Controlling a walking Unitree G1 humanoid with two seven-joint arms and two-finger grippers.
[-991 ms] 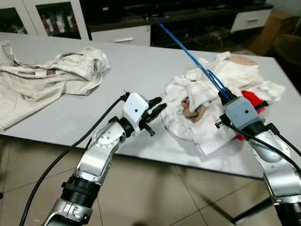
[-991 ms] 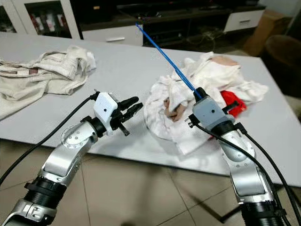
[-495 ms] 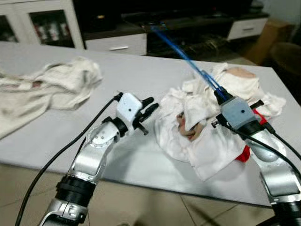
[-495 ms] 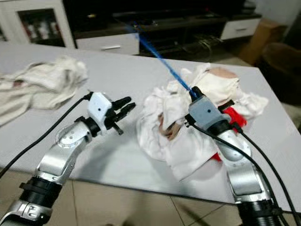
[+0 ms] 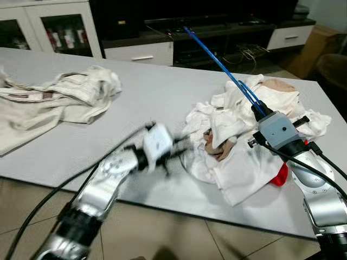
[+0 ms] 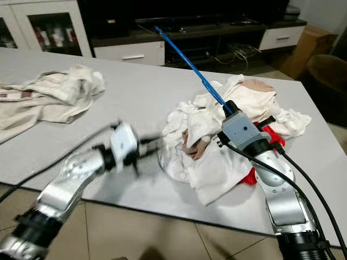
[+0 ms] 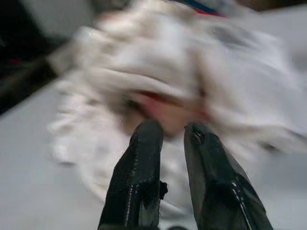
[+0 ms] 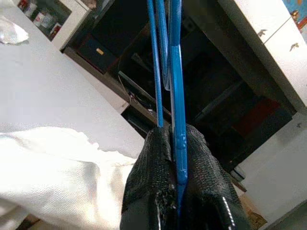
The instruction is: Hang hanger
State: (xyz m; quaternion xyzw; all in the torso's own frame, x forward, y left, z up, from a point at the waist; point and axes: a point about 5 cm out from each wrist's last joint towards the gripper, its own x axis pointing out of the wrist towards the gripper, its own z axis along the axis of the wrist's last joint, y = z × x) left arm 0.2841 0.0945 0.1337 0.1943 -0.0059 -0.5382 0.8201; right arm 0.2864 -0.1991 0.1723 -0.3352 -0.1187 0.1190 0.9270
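A grey table (image 5: pixel 157 92) fills the near scene. On its right lies a heap of white laundry (image 5: pixel 238 135) with a red garment (image 5: pixel 280 174) at its near right edge. A beige garment (image 5: pixel 49 103) lies crumpled on the far left. Beyond stand a white cabinet (image 5: pixel 51 30) and a dark TV stand (image 5: pixel 217 32).

Hanger (image 8: pixel 173 72): thin blue rod, smooth, glossy, plastic-looking. Right hand (image 8: pixel 178 143): black fingers (image 8: pixel 151 191), matt, finely grained; grey matt housing, brushed silver metal arm. Left hand (image 7: pixel 172 132): black fingers, smooth, slight sheen. Clothes pile (image 5: pixel 238 135): white cloth, rumpled, soft, one red piece. Beige garment (image 5: pixel 54 100): coarse woven cloth. Worktop (image 5: pixel 152 92): pale grey, smooth, matt. Floor (image 5: pixel 162 238): glazed tile.
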